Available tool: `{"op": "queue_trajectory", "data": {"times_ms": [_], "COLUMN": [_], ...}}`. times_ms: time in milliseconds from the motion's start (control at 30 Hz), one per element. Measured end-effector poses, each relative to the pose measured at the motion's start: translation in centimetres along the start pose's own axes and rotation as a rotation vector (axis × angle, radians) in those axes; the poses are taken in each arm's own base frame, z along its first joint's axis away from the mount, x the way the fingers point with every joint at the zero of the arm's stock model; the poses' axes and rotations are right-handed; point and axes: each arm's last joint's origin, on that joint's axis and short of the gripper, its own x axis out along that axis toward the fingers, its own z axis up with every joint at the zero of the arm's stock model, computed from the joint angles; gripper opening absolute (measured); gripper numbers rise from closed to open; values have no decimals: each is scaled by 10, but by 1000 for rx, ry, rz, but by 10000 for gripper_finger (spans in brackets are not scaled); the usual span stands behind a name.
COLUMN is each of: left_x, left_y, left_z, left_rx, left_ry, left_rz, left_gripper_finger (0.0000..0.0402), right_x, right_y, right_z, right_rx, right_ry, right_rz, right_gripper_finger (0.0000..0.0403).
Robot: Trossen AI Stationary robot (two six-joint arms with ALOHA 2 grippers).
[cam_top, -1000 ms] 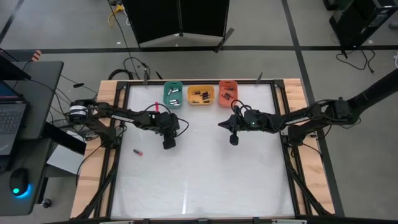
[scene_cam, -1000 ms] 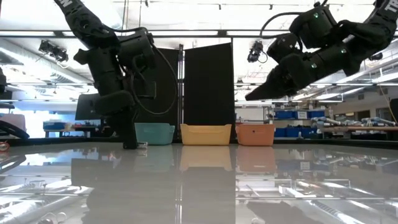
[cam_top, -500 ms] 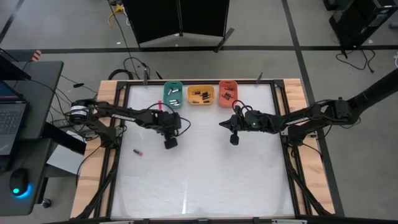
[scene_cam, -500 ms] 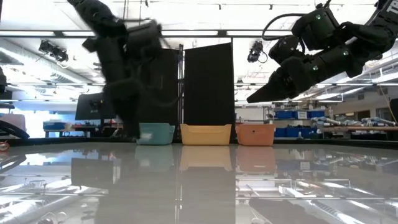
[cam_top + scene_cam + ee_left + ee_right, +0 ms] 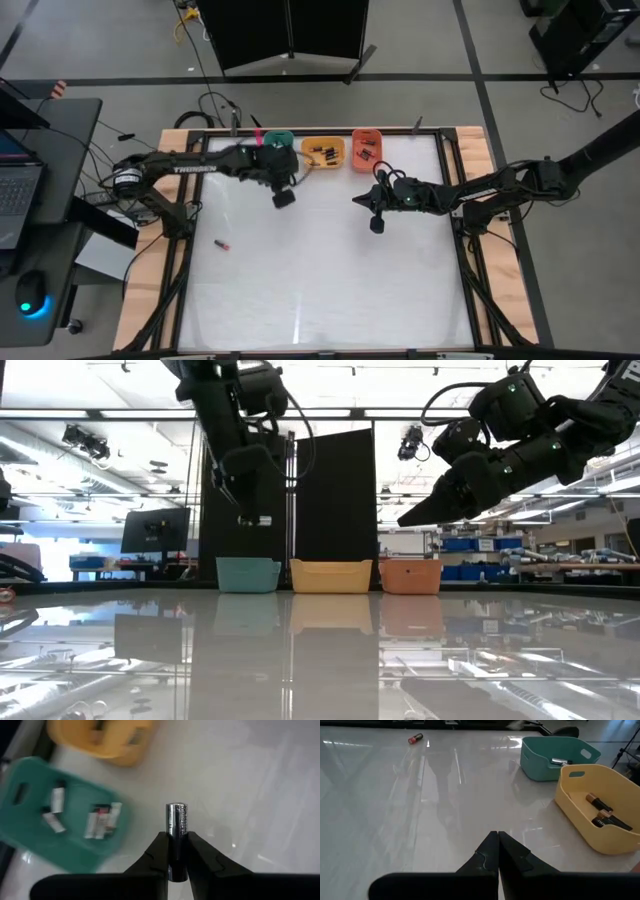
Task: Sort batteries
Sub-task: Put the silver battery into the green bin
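My left gripper (image 5: pixel 287 197) hangs high over the table just short of the green tray (image 5: pixel 282 139), shut on a silvery-dark battery (image 5: pixel 177 822). In the low view it (image 5: pixel 251 518) is well above the tabletop. The green tray (image 5: pixel 60 820) holds several batteries, as do the orange tray (image 5: pixel 323 152) and the red tray (image 5: pixel 366 148). One red battery (image 5: pixel 221 243) lies loose on the table's left side. My right gripper (image 5: pixel 355 200) hovers shut near the table's middle, holding nothing. My left gripper pinches the battery between its two fingers (image 5: pixel 197 850), which slant down from above. The battery's near end sits between the fingers, and its far end (image 5: pixel 176 811) sticks out past their tips. It is lifted clear of the table.
The three trays stand in a row along the far edge. The yellow-orange tray (image 5: pixel 597 810) and the green one (image 5: pixel 555 757) show in the right wrist view, with the red battery (image 5: pixel 415 738) far off. Wide bare tabletop (image 5: pixel 320 290) lies toward the near edge.
My left gripper has risen from the tabletop and gone toward the far edge and a little right, up to the green tray. The battery in it now hangs clear of the table.
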Motion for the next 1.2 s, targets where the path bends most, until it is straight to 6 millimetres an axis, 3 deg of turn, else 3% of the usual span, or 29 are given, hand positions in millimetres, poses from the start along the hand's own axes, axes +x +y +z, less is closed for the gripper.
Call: {"op": "queue_trajectory", "data": {"times_ms": [233, 367, 733, 1200], "left_x": [7, 23, 79, 108], "left_y": [55, 75, 104, 122], "left_z": [2, -1, -5, -6], "left_rx": [-140, -187, -303, -371], "left_ry": [18, 69, 131, 96], "left_rz": [84, 112, 105, 111], "left_gripper_finger": [45, 45, 45, 45], "right_x": [0, 0, -2, -4], "right_y": [0, 0, 0, 0], "right_z": [0, 0, -7, -10], "right_rx": [0, 0, 6, 8], "right_ry": [1, 1, 25, 7], "right_rz": [1, 2, 4, -13], "right_gripper_finger": [9, 9, 9, 9]}}
